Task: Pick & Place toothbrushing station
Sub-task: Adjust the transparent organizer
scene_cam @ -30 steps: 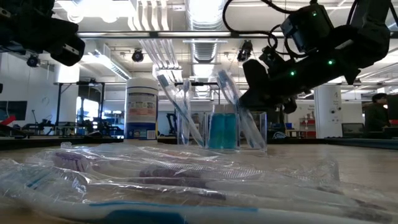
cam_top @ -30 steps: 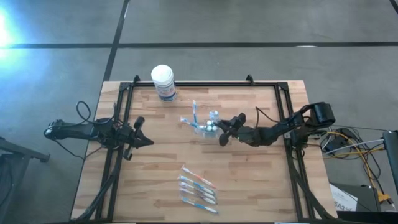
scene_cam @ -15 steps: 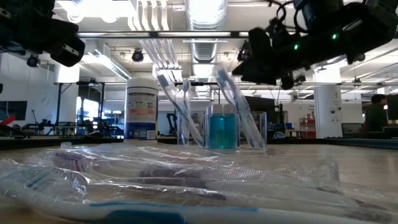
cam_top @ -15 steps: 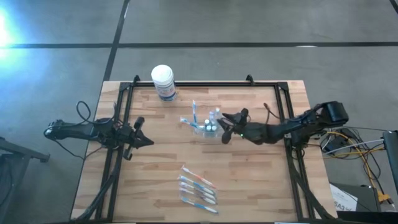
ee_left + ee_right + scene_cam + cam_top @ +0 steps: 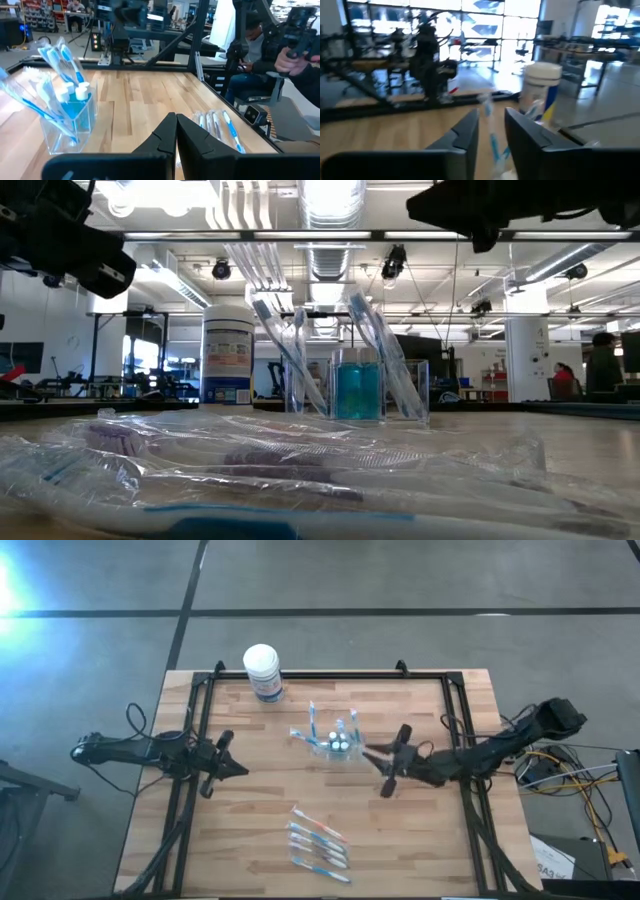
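Observation:
The clear plastic cup (image 5: pixel 332 743) stands upright on the table's far middle and holds several blue-and-white toothbrushes (image 5: pixel 285 350) that lean against its rim, plus tiny white-capped pieces (image 5: pixel 82 90). It also shows in the low view (image 5: pixel 357 390) and the left wrist view (image 5: pixel 70 122). My right gripper (image 5: pixel 380 765) is open and empty, just right of the cup and raised above the table; its fingers point toward the cup (image 5: pixel 492 116). My left gripper (image 5: pixel 240 768) is shut and empty at the table's left (image 5: pixel 176 120).
A white-lidded tub with a blue label (image 5: pixel 262 671) stands at the far left edge. Several plastic-wrapped toothbrushes (image 5: pixel 318 843) lie near the front middle. A black frame (image 5: pixel 330 675) runs around the table. A person (image 5: pixel 295 50) sits beyond the table.
My right gripper has drawn back from the cup toward the table's right edge and gone up, rising to the top of the low view. The cup and its toothbrushes stand where they were.

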You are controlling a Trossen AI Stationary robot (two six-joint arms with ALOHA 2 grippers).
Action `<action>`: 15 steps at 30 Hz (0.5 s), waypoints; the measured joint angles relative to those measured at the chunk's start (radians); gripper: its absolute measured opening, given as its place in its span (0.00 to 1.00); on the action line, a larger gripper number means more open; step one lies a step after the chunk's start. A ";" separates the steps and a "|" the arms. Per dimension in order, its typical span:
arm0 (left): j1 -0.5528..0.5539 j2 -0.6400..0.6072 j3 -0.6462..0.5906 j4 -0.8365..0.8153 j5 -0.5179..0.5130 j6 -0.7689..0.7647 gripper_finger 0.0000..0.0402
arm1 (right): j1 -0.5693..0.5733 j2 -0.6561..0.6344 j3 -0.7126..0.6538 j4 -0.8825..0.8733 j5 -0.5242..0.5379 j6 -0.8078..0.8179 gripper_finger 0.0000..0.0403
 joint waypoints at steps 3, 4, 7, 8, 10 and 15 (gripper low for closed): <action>0.000 0.000 -0.008 -0.002 0.000 -0.006 0.03 | 0.041 0.038 -0.024 0.006 -0.005 0.071 0.11; 0.000 0.000 -0.009 -0.002 0.000 -0.006 0.03 | 0.051 0.058 -0.030 0.003 -0.004 0.105 0.08; 0.000 0.000 -0.009 0.000 0.000 -0.005 0.03 | 0.076 0.133 -0.034 0.013 -0.003 0.177 0.03; 0.000 0.000 -0.009 0.000 -0.001 -0.001 0.03 | 0.083 0.161 -0.034 0.018 -0.003 0.185 0.03; 0.000 0.000 -0.009 0.000 -0.002 0.001 0.03 | 0.093 0.227 -0.023 0.045 -0.004 0.193 0.02; 0.000 0.000 -0.009 0.000 -0.003 0.002 0.03 | 0.100 0.385 0.020 0.104 -0.004 0.170 0.02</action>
